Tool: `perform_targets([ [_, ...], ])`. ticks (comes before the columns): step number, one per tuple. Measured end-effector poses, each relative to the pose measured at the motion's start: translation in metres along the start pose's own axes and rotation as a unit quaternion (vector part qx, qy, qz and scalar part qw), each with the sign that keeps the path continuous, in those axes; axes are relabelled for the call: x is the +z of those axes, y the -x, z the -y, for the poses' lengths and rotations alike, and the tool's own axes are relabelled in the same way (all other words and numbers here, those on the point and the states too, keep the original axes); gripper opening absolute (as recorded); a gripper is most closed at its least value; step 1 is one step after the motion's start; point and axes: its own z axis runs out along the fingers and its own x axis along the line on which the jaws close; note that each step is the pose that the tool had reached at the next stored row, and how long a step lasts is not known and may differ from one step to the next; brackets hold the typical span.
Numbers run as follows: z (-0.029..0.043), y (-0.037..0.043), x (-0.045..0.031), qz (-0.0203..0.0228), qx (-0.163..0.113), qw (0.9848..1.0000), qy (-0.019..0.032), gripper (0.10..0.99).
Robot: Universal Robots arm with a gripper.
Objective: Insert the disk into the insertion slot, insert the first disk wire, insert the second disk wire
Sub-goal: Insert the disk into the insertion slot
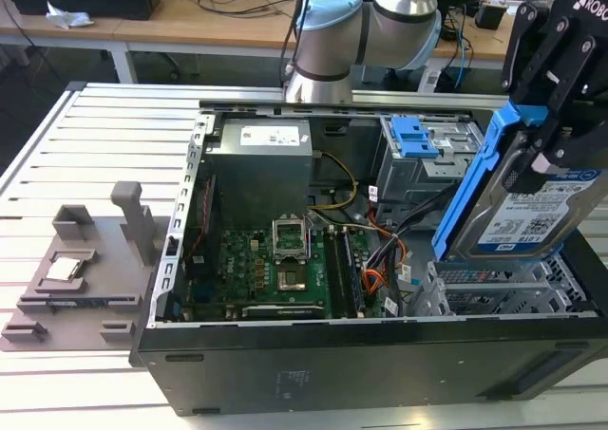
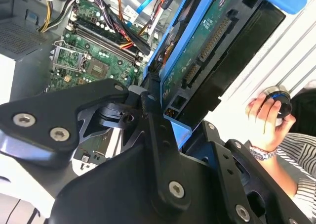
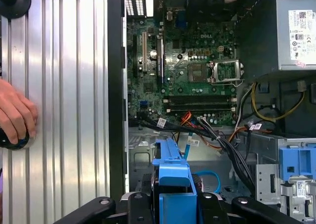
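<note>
Disk [image 1: 532,202] first: it is up in the air on edge, tilted, its white label facing the exterior view and its bright blue carrier running up one side. The claw [image 1: 541,150] is closed on it, pinching across the flat faces of the drive. In the second wrist view the green circuit-board underside of the disk [image 2: 207,51] shows between the black fingers [image 2: 148,115].

It hangs just above the insertion slot [image 1: 494,292], the silver perforated cage in the near corner of the open computer case [image 1: 380,354] at the exterior view's right. No part of the drive has entered the bay as far as I can make out, so I would say the first step is under way but not done: carried to the spot, not yet seated.

A bundle of cables [image 1: 389,250], black, orange and blue, lies loose between the motherboard [image 1: 275,259] and the slot. With the drive out of its bay, both wire steps look untouched.

Behind stands the taller grey cage [image 1: 423,169] with its blue clips [image 1: 415,136]. A grey fixture plate [image 1: 76,269] sits on the slatted worktop [image 1: 95,126] beside the case. A person's hand [image 3: 15,115] rests on the worktop over a small black round object.
</note>
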Motion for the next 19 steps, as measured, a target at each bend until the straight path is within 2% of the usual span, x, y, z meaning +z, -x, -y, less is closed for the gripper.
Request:
perform_targets([
  [3,0.0021,0.0004,0.0088,-0.0004,0.000,1.0000,0.0003,0.365],
  [7,0.0109,0.0020,0.0201,-0.0016,0.000,1.0000,0.0011,0.365],
  [13,0.0187,0.0042,0.0276,-0.0020,0.000,1.0000,0.0014,0.365],
  [19,0.0209,0.0055,0.0371,-0.0021,-0.001,1.0000,0.0015,0.365],
])
